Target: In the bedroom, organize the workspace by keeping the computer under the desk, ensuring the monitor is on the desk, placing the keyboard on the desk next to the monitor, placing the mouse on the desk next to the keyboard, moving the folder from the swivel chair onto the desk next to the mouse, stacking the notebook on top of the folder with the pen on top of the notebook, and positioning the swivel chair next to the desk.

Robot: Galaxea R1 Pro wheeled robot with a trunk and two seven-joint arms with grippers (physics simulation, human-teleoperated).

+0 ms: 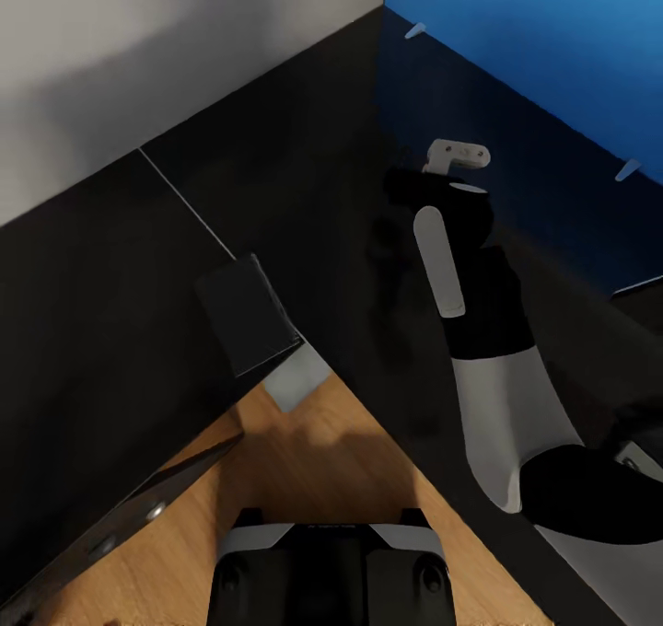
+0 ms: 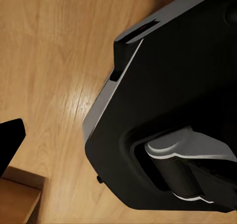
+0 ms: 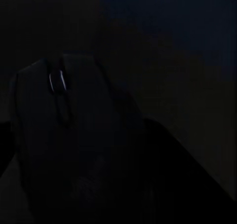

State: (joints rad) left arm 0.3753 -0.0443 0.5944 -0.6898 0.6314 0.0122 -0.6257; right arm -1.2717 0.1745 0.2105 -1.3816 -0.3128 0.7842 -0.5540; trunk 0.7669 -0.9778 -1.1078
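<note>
In the head view the right arm [image 1: 497, 368] reaches forward and up from the lower right over a large dark surface [image 1: 304, 175] that runs into the corner where a pale wall [image 1: 138, 46] meets a blue wall [image 1: 552, 46], its black forearm ending at a white wrist bracket [image 1: 458, 154]; the gripper's fingers are lost against the dark, so how wide they stand cannot be told there. The right wrist view is very dim but shows the mouse [image 3: 59, 130], scroll wheel [image 3: 58, 80] visible, between the right gripper's fingers, one against each side of it. The left wrist view looks down on the wooden floor [image 2: 49, 61] and the robot's dark base [image 2: 173, 100], and the left gripper's state cannot be told.
</note>
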